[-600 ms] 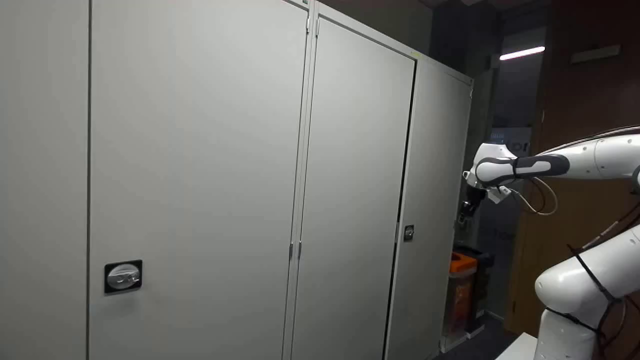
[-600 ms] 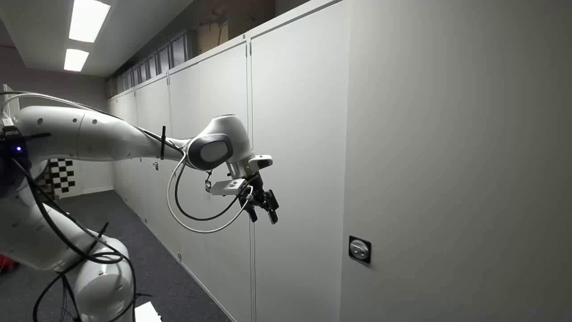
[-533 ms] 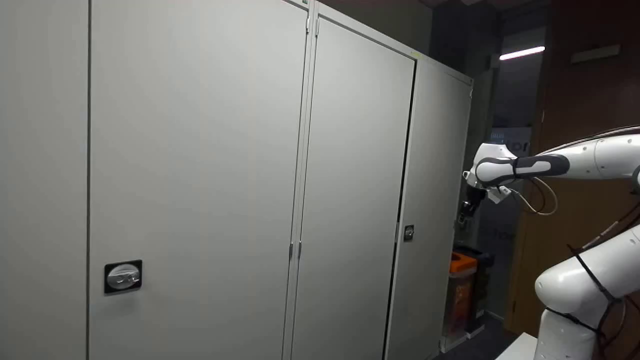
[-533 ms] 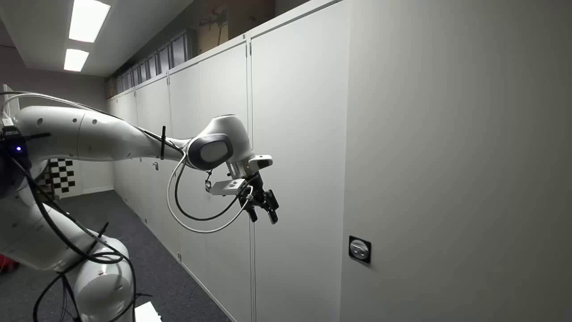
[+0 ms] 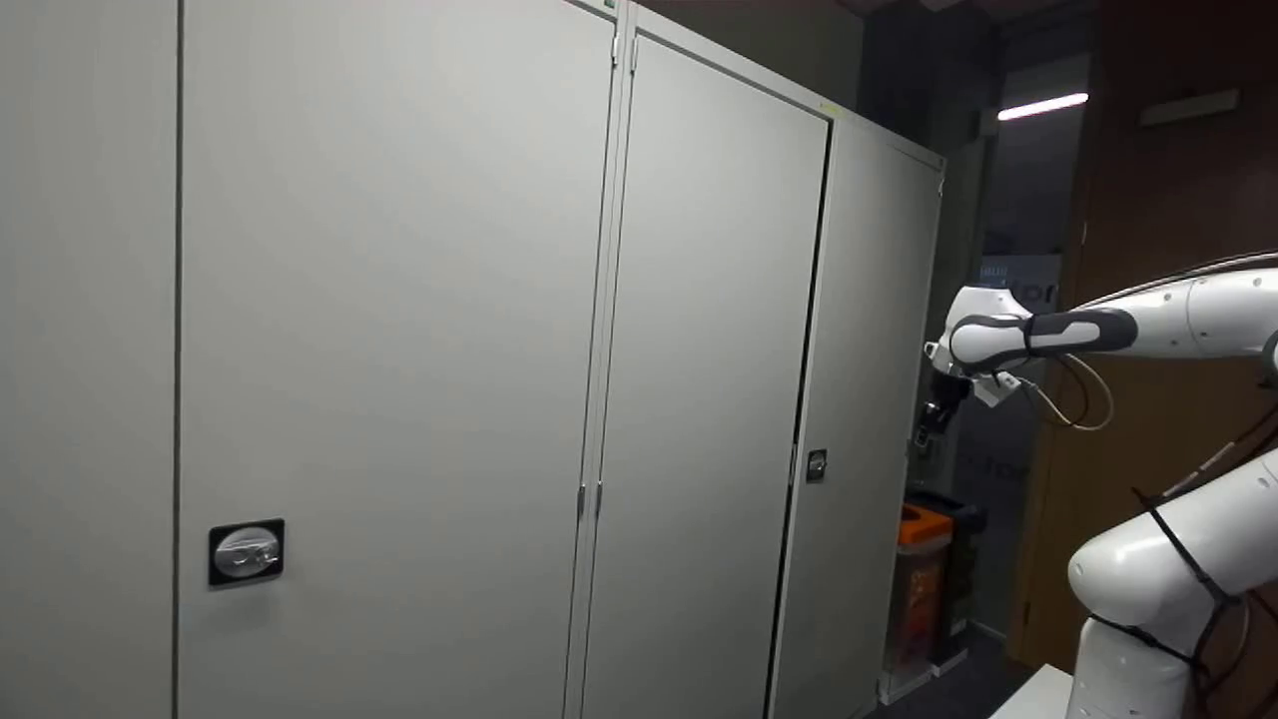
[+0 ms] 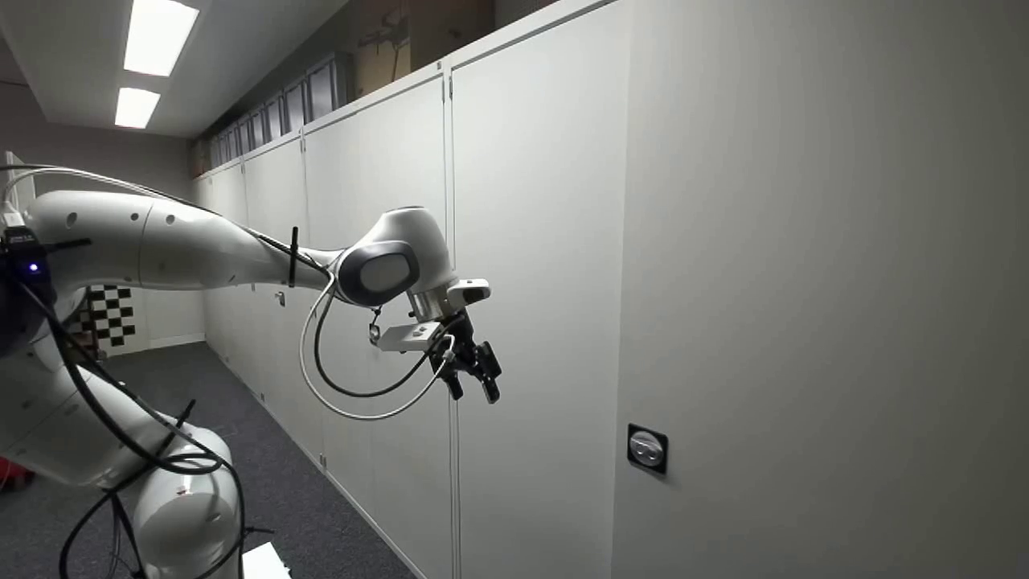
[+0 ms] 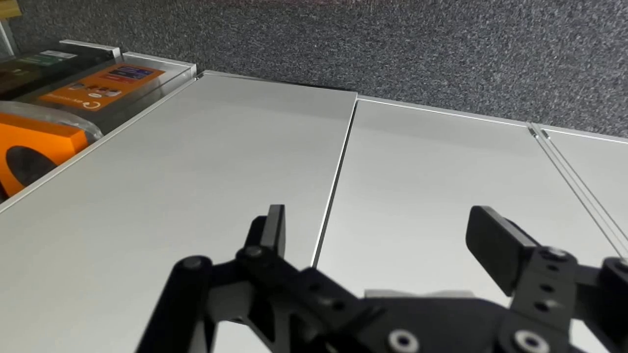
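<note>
My gripper (image 7: 379, 220) stands open in the wrist view, its black fingers (image 7: 495, 245) wide apart with nothing between them. Behind them spread the pale grey cabinet doors (image 7: 417, 196), with a dark seam between two doors running past the left finger. In an exterior view the gripper (image 6: 474, 396) hangs tilted downward in front of the cabinet wall (image 6: 539, 281), apparently apart from it. A round silver handle (image 6: 647, 448) on a black square plate sits lower and to the right. Another exterior view shows two such handles, a near one (image 5: 247, 552) and a farther one (image 5: 817, 465).
Beside the cabinet's end stands a bin with an orange lid (image 5: 924, 524), with a darker bin (image 5: 960, 559) next to it. Loose cables (image 6: 378, 416) loop below the wrist. Grey boxes (image 6: 321, 88) line the cabinet top. Dark carpet (image 7: 392, 54) runs along the cabinet's foot.
</note>
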You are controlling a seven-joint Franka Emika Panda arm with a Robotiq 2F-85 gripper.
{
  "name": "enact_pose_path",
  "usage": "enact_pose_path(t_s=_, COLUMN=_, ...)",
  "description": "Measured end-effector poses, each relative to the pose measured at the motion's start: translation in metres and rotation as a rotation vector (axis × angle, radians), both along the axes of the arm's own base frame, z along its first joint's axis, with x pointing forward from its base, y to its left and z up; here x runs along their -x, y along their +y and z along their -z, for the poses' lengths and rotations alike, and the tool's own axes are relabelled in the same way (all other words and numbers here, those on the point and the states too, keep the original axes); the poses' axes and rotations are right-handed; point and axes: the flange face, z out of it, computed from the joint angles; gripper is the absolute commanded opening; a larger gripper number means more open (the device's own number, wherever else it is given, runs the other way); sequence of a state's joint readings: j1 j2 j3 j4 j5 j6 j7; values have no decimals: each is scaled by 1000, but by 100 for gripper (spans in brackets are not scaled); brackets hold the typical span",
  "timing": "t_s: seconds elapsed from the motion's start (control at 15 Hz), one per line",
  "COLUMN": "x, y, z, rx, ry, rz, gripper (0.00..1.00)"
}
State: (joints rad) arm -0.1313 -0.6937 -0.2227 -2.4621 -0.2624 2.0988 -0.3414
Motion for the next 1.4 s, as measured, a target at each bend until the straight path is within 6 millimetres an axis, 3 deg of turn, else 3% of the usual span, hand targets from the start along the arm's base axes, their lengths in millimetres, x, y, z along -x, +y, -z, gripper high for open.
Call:
enact_pose_path(t_s=0.27, x=1, y=-11, z=6, rx=-49, ry=-8, rz=118, gripper=100)
enact_pose_path(t_s=0.8, x=14, y=-104, z=44, rx=-303, ry=-30, rz=493, gripper=100)
enact_pose_path(t_s=1.07, x=-9, y=-125, z=57, rx=-488, ry=-137, rz=617, gripper=100)
enact_pose_path(t_s=1.4, x=-46, y=-128, z=77, rx=-684, ry=-317, rz=716, gripper=100)
